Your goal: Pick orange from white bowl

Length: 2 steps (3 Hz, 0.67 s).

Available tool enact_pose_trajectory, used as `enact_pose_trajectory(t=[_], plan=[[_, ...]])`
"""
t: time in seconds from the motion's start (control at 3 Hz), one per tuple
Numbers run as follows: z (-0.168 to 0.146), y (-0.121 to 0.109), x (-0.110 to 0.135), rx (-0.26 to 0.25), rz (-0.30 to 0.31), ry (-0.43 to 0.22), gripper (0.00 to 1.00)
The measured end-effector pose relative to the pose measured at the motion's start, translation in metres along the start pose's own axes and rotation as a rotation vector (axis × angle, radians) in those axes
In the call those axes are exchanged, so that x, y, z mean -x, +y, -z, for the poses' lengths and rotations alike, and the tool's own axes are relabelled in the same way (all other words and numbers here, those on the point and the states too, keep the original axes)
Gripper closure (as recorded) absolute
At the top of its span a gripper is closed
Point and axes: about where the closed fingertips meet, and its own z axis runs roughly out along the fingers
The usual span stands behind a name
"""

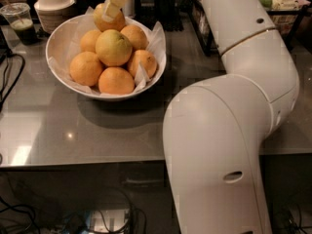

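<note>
Orange (111, 24) lies at 12 o'clock in the white bowl (56, 39) on the counter (97, 130), topping the pile; the tool (115, 3) hovers above its upper side, slanting in from 1 o'clock, grip state impossible to tell

1. Gripper (116, 1) low over the back of the wide white paper-lined bowl (54, 52), above the dull golden-yellow orange (108, 21); heaped deep-orange fruit (116, 80) crowd its front.
2. Bulky white robot arm (229, 145) blocks the right.
3. Grey glass table (73, 135) open in front of the bowl.
</note>
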Motion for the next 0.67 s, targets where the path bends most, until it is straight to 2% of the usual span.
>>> enact_pose_trajectory(t=[0.67], plan=[[-0.0084, -0.0020, -0.0103, -0.086, -0.030, 0.045, 0.13]])
